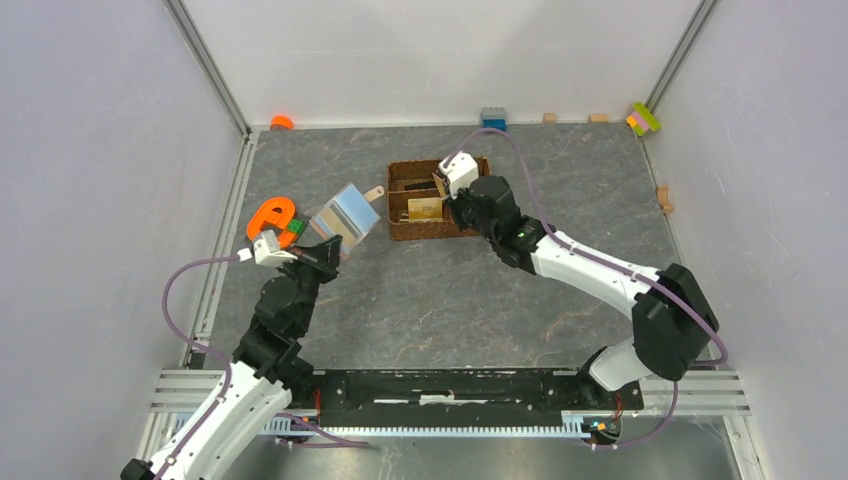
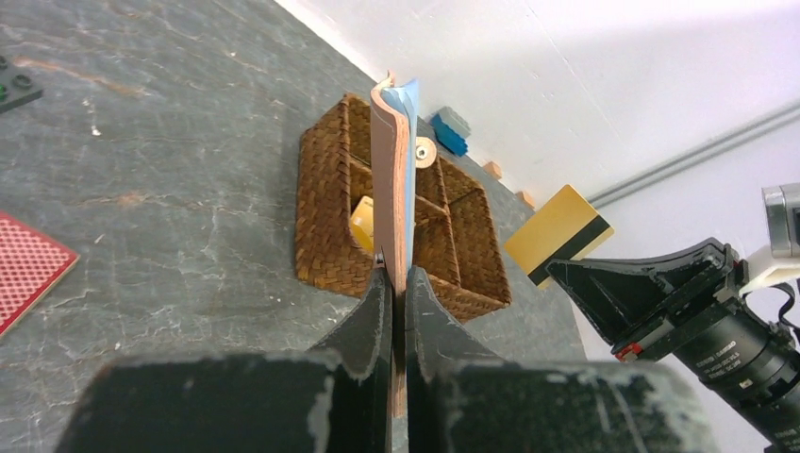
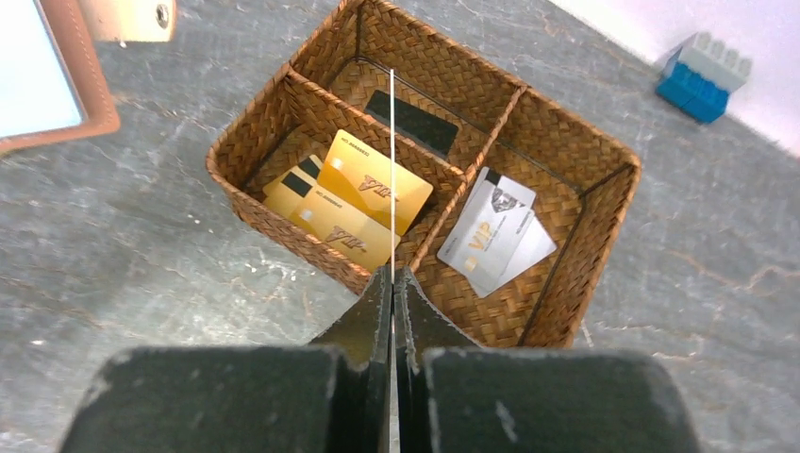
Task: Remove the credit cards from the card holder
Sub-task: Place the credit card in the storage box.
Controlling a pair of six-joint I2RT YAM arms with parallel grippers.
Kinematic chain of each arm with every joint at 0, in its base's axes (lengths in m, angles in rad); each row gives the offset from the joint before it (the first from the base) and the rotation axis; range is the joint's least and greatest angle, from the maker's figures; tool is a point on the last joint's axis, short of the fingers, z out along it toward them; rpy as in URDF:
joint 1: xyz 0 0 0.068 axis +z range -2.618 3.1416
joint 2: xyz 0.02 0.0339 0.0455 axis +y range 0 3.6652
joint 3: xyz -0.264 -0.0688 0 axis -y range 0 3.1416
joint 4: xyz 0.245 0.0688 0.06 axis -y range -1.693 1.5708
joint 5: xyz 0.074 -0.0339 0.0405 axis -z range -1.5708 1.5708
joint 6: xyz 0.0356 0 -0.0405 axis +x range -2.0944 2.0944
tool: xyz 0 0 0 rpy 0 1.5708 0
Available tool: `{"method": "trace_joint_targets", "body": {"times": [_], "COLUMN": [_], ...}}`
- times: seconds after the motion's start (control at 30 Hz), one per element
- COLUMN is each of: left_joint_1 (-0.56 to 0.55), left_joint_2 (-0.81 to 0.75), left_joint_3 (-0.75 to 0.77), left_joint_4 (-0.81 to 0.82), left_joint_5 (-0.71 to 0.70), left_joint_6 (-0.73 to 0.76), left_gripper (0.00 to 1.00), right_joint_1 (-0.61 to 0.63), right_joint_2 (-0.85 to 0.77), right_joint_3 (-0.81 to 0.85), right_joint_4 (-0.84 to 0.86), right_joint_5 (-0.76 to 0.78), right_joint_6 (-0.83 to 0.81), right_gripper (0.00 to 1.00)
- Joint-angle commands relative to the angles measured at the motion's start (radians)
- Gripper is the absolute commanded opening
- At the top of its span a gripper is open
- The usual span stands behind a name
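Observation:
My left gripper (image 1: 332,244) (image 2: 397,276) is shut on the lower edge of the card holder (image 1: 346,216) (image 2: 394,170), a salmon-pink wallet held upright above the table, left of the basket. Its pale blue inside shows. My right gripper (image 1: 447,196) (image 3: 392,274) is shut on a gold credit card (image 2: 557,231) with a black stripe, edge-on in the right wrist view (image 3: 391,170), above the woven basket (image 1: 398,230). Gold cards (image 3: 363,203), silver cards (image 3: 491,236) and a dark card (image 3: 412,123) lie in the basket's compartments.
An orange part (image 1: 270,214) and a green brick (image 1: 295,228) lie by the left wall. A blue brick (image 1: 493,118) and small wooden blocks sit along the back wall. A red patterned pad (image 2: 24,269) lies on the table to the left.

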Motion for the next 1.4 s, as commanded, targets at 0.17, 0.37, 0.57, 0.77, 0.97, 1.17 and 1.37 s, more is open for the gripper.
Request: {"method": "trace_joint_targets", "body": {"times": [0.17,0.37,0.57,0.77,0.97,1.17,1.37], "left_joint_1": [-0.001,-0.001,-0.001,-0.001,0.0,-0.001,0.0], "left_joint_2": [-0.08,-0.121,-0.093,-0.098,-0.092,-0.097,-0.095], "left_joint_3": [0.019,-0.011,-0.002,-0.007,-0.007,-0.007,-0.007], "left_joint_4": [-0.114,-0.122,-0.124,-0.124,-0.123,-0.122,-0.123], "left_joint_5": [-0.206,-0.252,-0.251,-0.25,-0.249,-0.246,-0.245], "left_joint_6": [-0.122,-0.164,-0.161,-0.161,-0.165,-0.161,-0.161], "left_gripper": [0.02,0.02,0.02,0.02,0.02,0.02,0.02], "right_joint_1": [0.067,0.152,0.222,0.226,0.226,0.226,0.226], "right_joint_2": [0.083,0.198,0.351,0.411,0.516,0.546,0.57], "right_joint_3": [0.101,0.18,0.284,0.351,0.464,0.479,0.472], "right_joint_4": [0.045,0.028,-0.008,-0.024,-0.09,-0.142,-0.155], "right_joint_5": [0.013,0.163,0.377,0.408,0.489,0.501,0.525], "right_joint_6": [-0.381,-0.577,-0.729,-0.743,-0.787,-0.822,-0.856], "right_gripper": [0.0,0.0,0.0,0.0,0.01,0.01,0.01]}}
